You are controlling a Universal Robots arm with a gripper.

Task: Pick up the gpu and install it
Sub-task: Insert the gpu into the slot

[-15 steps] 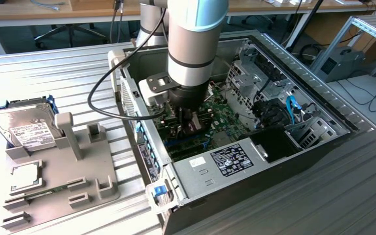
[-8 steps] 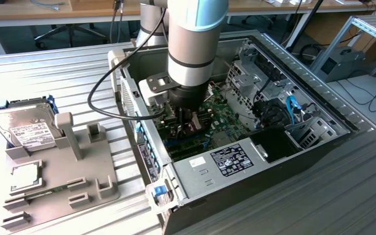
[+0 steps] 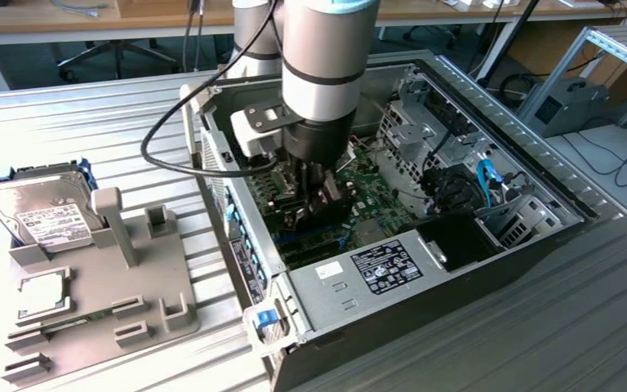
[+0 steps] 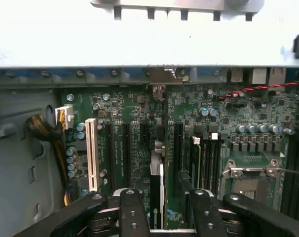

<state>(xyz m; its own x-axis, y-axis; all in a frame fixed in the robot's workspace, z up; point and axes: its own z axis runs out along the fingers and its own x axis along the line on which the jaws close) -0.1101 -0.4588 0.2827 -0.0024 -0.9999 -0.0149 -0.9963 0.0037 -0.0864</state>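
Black gpu, thin, stiff, fragile: we have fingers part open around its top edge, gripper over it as it stands in a motherboard slot.

1. The exterior view is taken from above and to one side, well back, so that the open computer case and the ribbed table are covered.
2. The wrist view is directed down past the gripper, close to the motherboard.
3. The motherboard area is shared by both views.
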